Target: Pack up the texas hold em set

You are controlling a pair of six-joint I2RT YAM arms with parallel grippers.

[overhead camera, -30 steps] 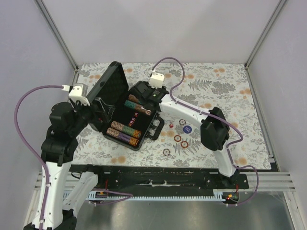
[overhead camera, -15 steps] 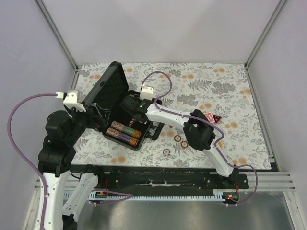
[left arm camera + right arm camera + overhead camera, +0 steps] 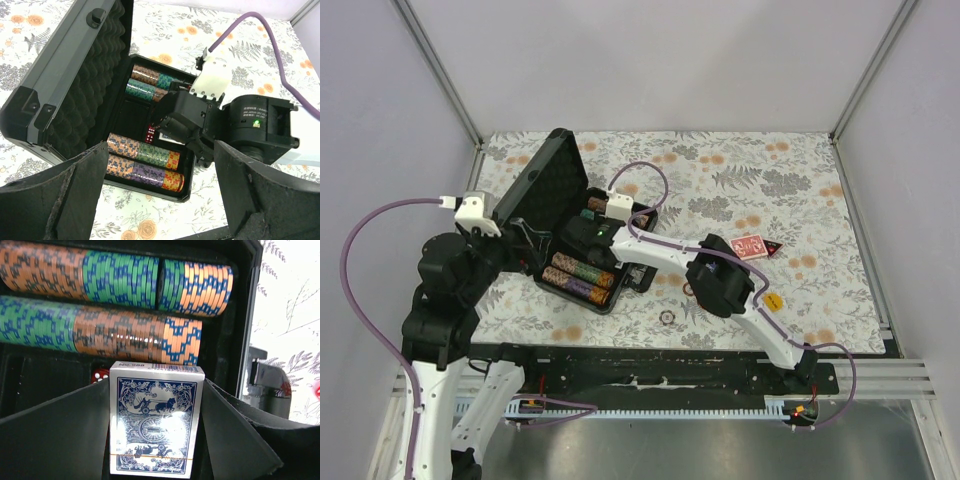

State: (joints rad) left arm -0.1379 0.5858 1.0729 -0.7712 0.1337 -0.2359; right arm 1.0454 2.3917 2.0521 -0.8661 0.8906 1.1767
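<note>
The black briefcase [image 3: 620,292] lies open on the table, its foam-lined lid [image 3: 545,180] standing up. Rows of multicoloured chips [image 3: 578,280] fill its near slots, with more rows [image 3: 115,280] at the back. My right gripper [image 3: 582,235] reaches into the case, shut on a blue card deck [image 3: 155,430] held upright over the middle slot. A small red die [image 3: 100,374] lies beside the deck. My left gripper [image 3: 527,243] is open and empty at the case's left side. It looks down on the case [image 3: 65,100] and the right gripper [image 3: 185,120]. A red card deck [image 3: 750,246] lies on the table to the right.
A loose round chip [image 3: 668,317] lies on the flowered tablecloth in front of the case. The right arm's elbow [image 3: 720,285] hangs over the table just right of the case and hides what is beneath it. Frame posts stand at the back corners.
My right gripper has moved left and down from the case's back right corner into the case, carrying the blue deck. Its elbow swung left, uncovering the red deck and hiding several loose chips.
</note>
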